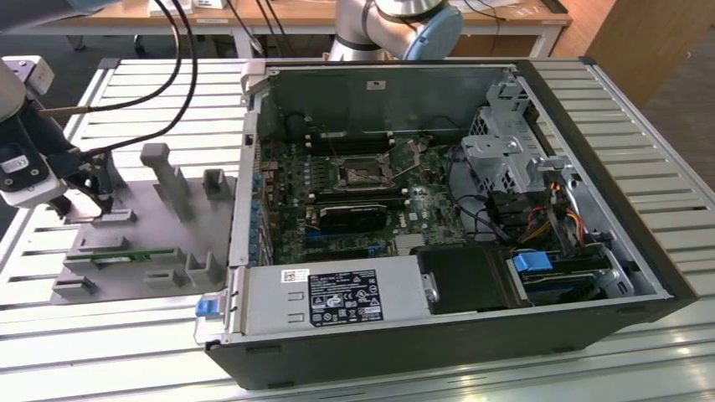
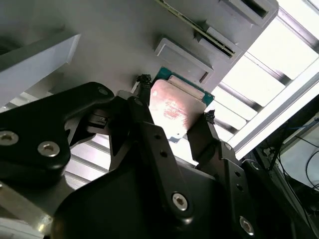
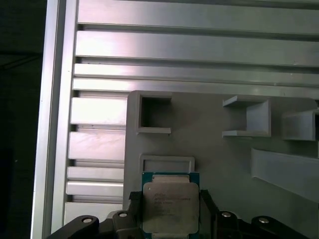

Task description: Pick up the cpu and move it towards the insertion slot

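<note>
The cpu (image 3: pixel 170 204) is a flat square chip with a shiny silver top and a green rim. In both wrist views it sits between my black fingers, just over the grey fixture plate (image 3: pixel 209 149). My gripper (image 2: pixel 175 101) is shut on the cpu (image 2: pixel 174 105), with one fingertip against each of two opposite edges. In the exterior view my gripper (image 1: pixel 87 203) hangs over the grey fixture plate (image 1: pixel 156 222) at the exterior view's left. The insertion slot (image 1: pixel 360 172), a silver frame around a dark centre, lies on the motherboard inside the open computer case (image 1: pixel 581 109), well off to the exterior view's right.
Raised grey holders (image 1: pixel 167 176) and a green memory strip (image 1: pixel 126 255) sit on the fixture plate. The case wall (image 1: pixel 248 167) stands between plate and motherboard. A black block (image 1: pixel 348 219) lies near the slot. Drive cage, cables and power supply (image 1: pixel 335 297) crowd the case.
</note>
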Available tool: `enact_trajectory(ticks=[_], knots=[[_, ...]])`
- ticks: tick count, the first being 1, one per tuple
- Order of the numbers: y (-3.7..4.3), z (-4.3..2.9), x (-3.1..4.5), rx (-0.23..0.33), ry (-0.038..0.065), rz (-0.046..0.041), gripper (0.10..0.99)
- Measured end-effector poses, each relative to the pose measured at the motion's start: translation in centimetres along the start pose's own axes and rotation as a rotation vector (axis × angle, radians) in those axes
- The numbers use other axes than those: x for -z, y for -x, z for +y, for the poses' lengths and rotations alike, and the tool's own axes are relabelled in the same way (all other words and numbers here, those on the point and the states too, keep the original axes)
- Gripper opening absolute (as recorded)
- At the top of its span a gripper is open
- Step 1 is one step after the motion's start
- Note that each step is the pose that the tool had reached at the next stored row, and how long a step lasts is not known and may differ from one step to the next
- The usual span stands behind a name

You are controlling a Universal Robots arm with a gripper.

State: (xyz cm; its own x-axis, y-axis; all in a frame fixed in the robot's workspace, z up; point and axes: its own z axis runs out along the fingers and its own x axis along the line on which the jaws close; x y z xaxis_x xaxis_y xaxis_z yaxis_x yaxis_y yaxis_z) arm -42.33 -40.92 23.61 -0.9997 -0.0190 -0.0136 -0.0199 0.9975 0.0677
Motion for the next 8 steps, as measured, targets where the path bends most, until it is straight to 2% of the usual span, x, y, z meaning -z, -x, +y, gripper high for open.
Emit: enact_trajectory(ticks=[8], knots=[[0.02, 0.12, 1.78, 0.000, 0.000, -0.0012, 0.541]])
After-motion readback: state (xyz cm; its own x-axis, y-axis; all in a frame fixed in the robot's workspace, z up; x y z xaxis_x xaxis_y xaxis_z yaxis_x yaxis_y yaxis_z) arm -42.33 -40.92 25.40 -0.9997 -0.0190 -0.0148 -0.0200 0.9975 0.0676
